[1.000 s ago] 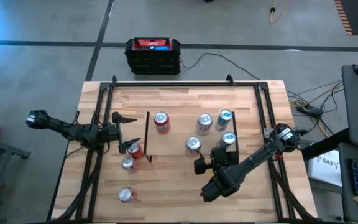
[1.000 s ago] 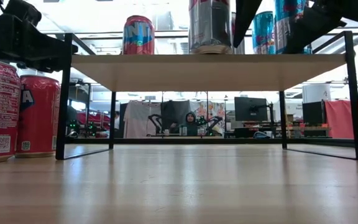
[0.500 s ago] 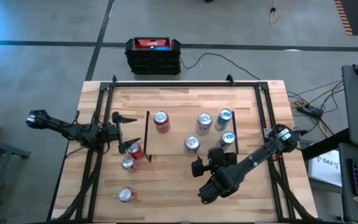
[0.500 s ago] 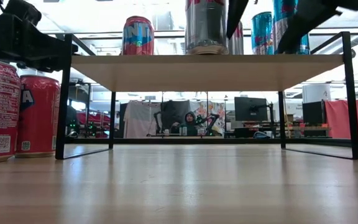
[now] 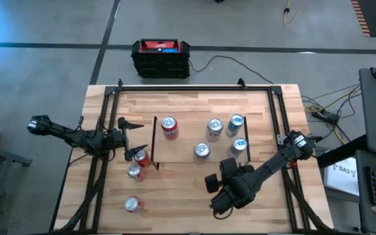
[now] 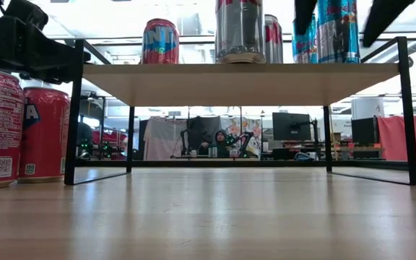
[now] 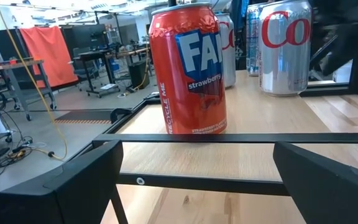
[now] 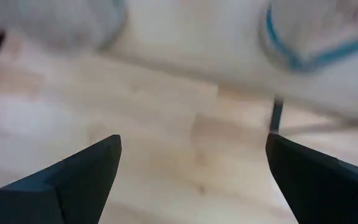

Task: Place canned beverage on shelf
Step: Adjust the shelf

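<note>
Both grippers stood spread and empty, the right gripper [image 5: 215,187] apparently clear of the shelf [image 5: 188,155], the left gripper [image 5: 130,138] facing the strawberry can [image 7: 189,70].

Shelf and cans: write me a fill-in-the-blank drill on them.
1. The shelf carries ___ cans.
2. Beside it, ___ red cans stand on the tabletop.
3. The right gripper, clear of the shelf, holds ___.
4. The left gripper has its jaws ___.

Missing words: five; three; nothing; open

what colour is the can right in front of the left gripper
Red-orange, with a blue and white logo, on the strawberry can; the left wrist view shows it best.
</note>
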`<action>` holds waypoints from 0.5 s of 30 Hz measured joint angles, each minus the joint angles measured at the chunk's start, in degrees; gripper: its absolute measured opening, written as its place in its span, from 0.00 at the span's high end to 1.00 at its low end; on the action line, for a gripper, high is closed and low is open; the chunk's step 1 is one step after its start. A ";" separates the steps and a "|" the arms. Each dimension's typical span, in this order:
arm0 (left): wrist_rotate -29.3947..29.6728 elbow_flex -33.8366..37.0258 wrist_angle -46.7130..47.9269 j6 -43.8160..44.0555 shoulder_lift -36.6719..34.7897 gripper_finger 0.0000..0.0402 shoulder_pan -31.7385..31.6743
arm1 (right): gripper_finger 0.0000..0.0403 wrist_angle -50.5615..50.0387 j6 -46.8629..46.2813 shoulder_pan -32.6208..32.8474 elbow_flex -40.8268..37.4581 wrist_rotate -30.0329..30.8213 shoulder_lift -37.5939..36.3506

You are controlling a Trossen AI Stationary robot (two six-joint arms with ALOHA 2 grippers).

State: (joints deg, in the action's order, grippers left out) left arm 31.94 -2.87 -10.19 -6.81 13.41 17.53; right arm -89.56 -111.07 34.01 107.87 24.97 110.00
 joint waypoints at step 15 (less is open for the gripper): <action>0.00 0.00 0.02 0.02 0.02 0.00 -0.01 | 0.05 5.87 -10.86 15.43 -1.34 3.82 -0.07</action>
State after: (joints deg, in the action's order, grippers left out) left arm 31.94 -2.87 -10.16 -6.79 13.43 17.52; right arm -83.69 -121.93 49.44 106.53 28.79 109.93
